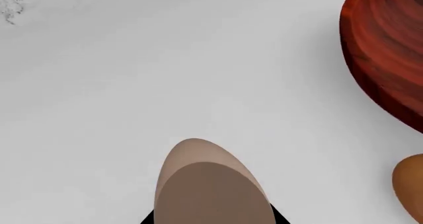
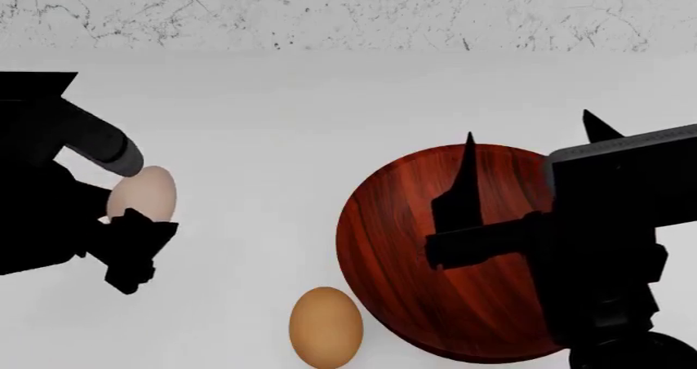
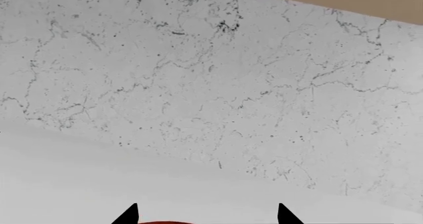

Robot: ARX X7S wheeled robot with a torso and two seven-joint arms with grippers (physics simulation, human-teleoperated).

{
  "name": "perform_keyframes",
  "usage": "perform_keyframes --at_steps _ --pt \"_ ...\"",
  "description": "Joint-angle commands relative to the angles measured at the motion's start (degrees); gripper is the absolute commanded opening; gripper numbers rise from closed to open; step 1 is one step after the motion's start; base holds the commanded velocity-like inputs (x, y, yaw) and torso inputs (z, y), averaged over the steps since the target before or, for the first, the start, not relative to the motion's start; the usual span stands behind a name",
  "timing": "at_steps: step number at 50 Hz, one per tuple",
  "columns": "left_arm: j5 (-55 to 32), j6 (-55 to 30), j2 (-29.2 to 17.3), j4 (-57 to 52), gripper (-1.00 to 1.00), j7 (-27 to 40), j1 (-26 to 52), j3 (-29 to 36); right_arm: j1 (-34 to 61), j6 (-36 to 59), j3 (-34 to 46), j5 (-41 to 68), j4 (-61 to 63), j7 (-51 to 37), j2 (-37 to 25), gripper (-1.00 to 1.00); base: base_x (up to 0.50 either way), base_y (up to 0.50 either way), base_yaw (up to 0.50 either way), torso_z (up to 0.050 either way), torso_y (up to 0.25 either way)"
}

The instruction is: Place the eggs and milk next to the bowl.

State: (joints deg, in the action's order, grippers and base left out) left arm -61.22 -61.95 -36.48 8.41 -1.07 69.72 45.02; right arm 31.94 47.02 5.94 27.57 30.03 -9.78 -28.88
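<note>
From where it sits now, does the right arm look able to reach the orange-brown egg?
Probably not directly. The right gripper hangs empty over the bowl, and the orange-brown egg lies beside the bowl's far side from that arm, so it would have to reach across the bowl. The left gripper, holding the pale egg, is busy.

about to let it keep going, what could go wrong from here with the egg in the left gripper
1. The left gripper holds the pale egg well away from the wooden bowl; released over the counter, the round egg may roll.
2. The orange-brown egg sits close beside the bowl, so the incoming egg could knock it.
3. The milk appears in no view.
</note>
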Motion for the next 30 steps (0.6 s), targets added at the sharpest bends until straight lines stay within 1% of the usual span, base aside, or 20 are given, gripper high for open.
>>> perform_keyframes --at_steps 1,4,7,10,12,19,30 --pt "9.3 3.7 7.8 11.8 -1.0 -11.8 8.5 9.3 0.2 0.5 -0.4 0.3 0.0 -0.3 -0.4 1.0 0.0 0.0 0.0 0.0 0.0" --pt "10.8 5.1 9.3 14.0 -1.0 -14.9 9.6 11.2 0.1 0.3 -0.4 0.3 -0.2 -0.3 -0.4 1.0 0.0 0.0 0.0 0.0 0.0" --pt "13.4 7.0 11.9 18.2 -1.0 -18.4 11.1 13.8 0.0 0.4 -0.8 0.5 -0.3 -0.2 -0.7 1.0 0.0 0.0 0.0 0.0 0.0" --pt "15.1 8.8 13.7 21.8 -1.0 -20.3 11.9 15.1 0.2 0.4 -0.8 0.4 -0.5 -0.2 -0.8 1.0 0.0 0.0 0.0 0.0 0.0" --pt "16.8 10.7 14.9 23.9 -1.0 -22.6 12.3 16.8 0.3 0.2 -1.0 0.4 -0.9 -0.1 -0.9 1.0 0.0 0.0 0.0 0.0 0.0" --pt "19.9 15.5 20.1 33.0 -1.0 -28.6 14.4 19.5 0.7 -0.2 -0.7 0.2 -1.8 -0.1 -0.7 1.0 0.0 0.0 0.0 0.0 0.0" --pt "23.0 20.0 25.8 41.4 -1.0 -35.0 14.9 23.1 1.4 0.5 -0.6 0.3 -1.8 -0.3 -1.0 1.0 0.0 0.0 0.0 0.0 0.0"
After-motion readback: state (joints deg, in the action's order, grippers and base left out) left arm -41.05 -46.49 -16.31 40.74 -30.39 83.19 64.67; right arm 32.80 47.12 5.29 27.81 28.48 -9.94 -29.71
